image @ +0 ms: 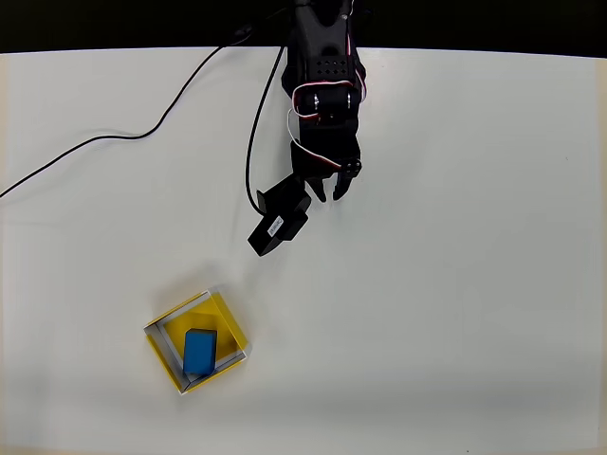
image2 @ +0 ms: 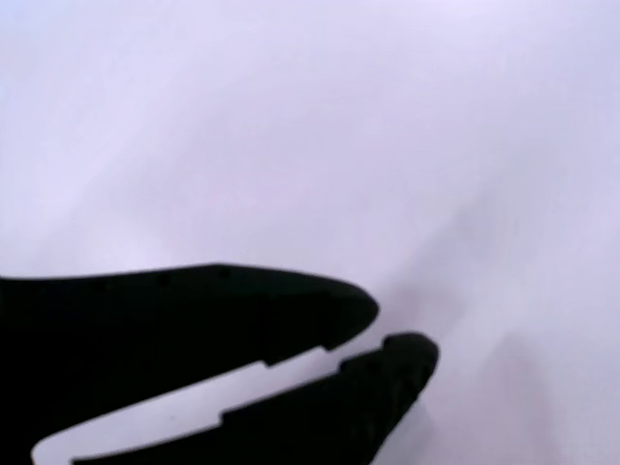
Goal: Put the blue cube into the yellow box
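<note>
The blue cube (image: 199, 350) lies inside the yellow box (image: 224, 315), a shallow tray with pale rims at the lower left of the overhead view. My black gripper (image: 329, 193) hangs over bare table well up and to the right of the box, far from the cube. In the wrist view the two black fingers do not touch at their tips (image2: 383, 334), with a thin slit of table showing between them. The gripper (image2: 383, 334) is partly open and holds nothing.
The white table (image: 474, 284) spreads wide to the right and below the arm. A black cable (image: 142, 133) runs across the upper left of the table to the arm's base (image: 322, 57). A black boxy part (image: 280, 223) juts from the wrist toward the lower left.
</note>
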Tool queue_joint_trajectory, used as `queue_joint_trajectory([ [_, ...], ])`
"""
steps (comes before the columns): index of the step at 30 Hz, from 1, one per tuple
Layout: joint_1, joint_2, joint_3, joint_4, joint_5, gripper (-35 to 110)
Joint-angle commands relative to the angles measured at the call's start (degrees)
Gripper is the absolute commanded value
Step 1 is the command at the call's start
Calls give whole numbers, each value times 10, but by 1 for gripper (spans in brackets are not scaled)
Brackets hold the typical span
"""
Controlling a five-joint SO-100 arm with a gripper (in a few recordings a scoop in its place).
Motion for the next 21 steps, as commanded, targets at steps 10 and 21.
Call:
queue_joint_trajectory([
  [10,3,18,15,97,91,0],
  [21,-9,18,15,97,89,0],
])
